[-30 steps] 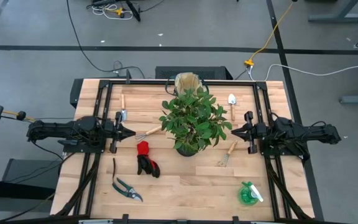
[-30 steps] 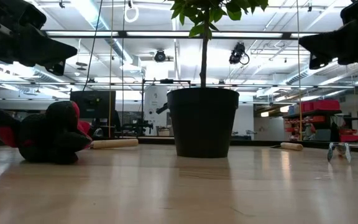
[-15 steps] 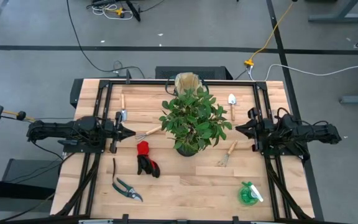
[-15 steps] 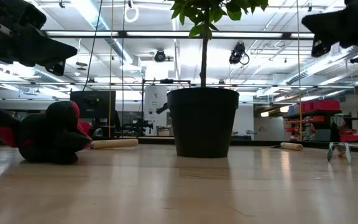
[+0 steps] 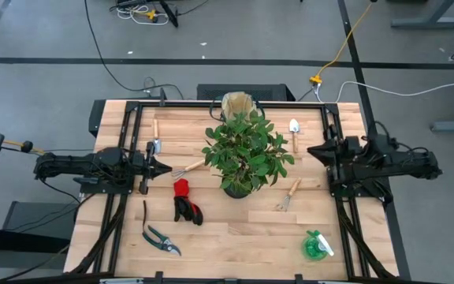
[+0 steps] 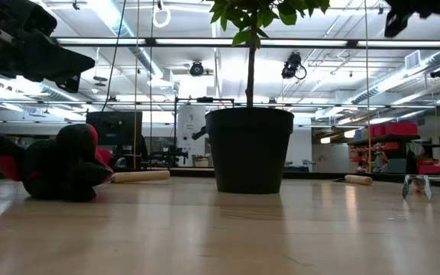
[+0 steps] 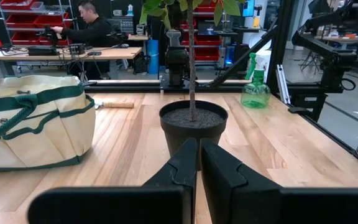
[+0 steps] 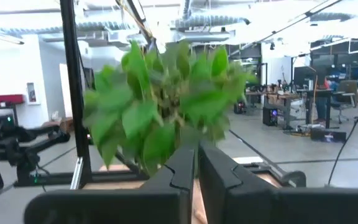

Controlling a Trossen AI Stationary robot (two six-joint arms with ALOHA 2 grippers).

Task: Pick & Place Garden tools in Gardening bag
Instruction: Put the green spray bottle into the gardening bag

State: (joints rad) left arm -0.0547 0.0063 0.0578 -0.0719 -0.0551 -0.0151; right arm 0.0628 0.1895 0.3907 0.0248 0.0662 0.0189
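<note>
Tools lie scattered on the tabletop (image 5: 235, 229) around the potted plant (image 5: 246, 151), and with left claw (image 5: 162, 167) and right claw (image 5: 314, 151) both pinched shut and empty, the light, stiff hand rake (image 5: 285, 198) looks best taken by its wooden handle.

Look level across the wooden table (image 6: 220, 237): a dark plant pot (image 6: 250, 150) stands at the middle, its thin stem rising to green leaves (image 6: 262, 11) at the top edge. To your left, the red-and-black gloves (image 6: 56, 164) lie in a heap on the boards, with a wooden handle (image 6: 140, 176) lying just behind them. Far right, a small metal hand rake (image 6: 430, 184) rests on its tines, and another wooden handle (image 6: 358, 180) lies between it and the pot. Dark arm parts (image 6: 29, 46) hang at the upper left, and another dark piece (image 6: 422, 9) shows at the upper right corner.
</note>
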